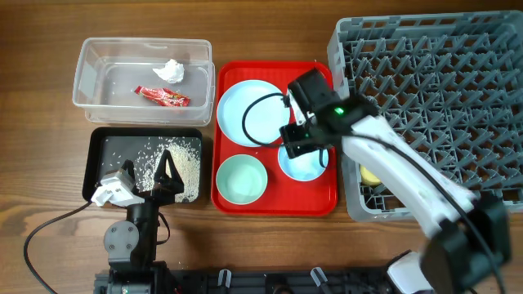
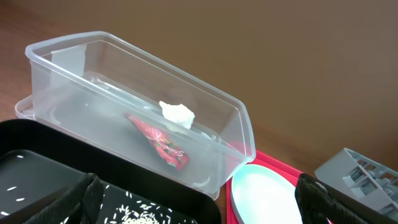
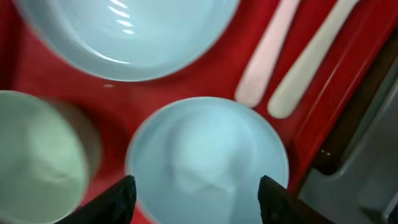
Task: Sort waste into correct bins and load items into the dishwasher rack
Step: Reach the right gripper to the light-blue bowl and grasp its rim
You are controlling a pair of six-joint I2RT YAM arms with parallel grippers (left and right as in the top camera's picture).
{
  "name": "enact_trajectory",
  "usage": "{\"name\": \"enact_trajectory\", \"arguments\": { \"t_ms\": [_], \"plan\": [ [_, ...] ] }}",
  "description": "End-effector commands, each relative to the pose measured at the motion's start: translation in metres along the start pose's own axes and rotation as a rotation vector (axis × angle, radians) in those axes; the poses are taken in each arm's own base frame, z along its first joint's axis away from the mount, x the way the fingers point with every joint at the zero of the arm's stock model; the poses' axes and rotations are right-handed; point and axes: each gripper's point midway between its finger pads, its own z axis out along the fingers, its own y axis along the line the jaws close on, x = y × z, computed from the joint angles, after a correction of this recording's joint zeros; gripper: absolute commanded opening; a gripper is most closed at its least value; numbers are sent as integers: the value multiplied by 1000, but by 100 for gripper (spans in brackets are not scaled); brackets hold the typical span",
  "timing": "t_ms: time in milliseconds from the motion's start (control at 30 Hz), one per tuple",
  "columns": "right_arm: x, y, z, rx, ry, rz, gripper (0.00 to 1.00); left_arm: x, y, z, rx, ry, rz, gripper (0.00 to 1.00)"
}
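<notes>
Holding wrapper (image 1: 163, 96) and tissue (image 1: 170, 71), clear tub (image 1: 110, 69) neighbours black tray (image 1: 110, 151) with rice (image 1: 184, 159)

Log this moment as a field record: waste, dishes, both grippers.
clear tub: holds red wrapper and white tissue
black tray: holds rice scraps
red serving tray: plate, pale green bowl, light blue bowl, white utensils
dishwasher rack: yellow cup, partly hidden by the right arm
left gripper: open, empty, over the black tray
right gripper: open, empty, above the light blue bowl
</notes>
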Motion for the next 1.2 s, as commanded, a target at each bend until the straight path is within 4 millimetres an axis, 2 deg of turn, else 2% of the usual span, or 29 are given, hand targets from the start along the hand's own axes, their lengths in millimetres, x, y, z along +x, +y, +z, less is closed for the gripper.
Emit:
{"name": "enact_trajectory", "arguments": {
  "t_ms": [0, 233, 400, 567, 667, 700, 767, 1033, 1167],
  "plan": [
    [5, -31, 30, 119, 77, -34, 63, 1, 0, 0, 6, -2, 4, 100],
    [4, -52, 60, 125, 123, -44, 63, 1, 0, 0, 5, -1, 4, 100],
    [4, -48, 64, 85, 126, -34, 39, 1, 0, 0, 5, -1, 4, 100],
    [11, -45, 68, 67, 142, -7, 36, 1, 0, 0, 5, -1, 4, 100],
    [18, -46, 73, 67, 158, 4, 23, 1, 0, 0, 5, -1, 4, 100],
    [19, -46, 73, 68, 159, 3, 15, 1, 0, 0, 5, -1, 4, 100],
    [18, -46, 72, 67, 155, 4, 5, 1, 0, 0, 6, -2, 4, 100],
    [19, -46, 65, 68, 158, 5, 4, 1, 0, 0, 5, -1, 4, 100],
    [11, -44, 39, 63, 102, 4, 4, 1, 0, 0, 5, -1, 4, 100]
  ]
}}
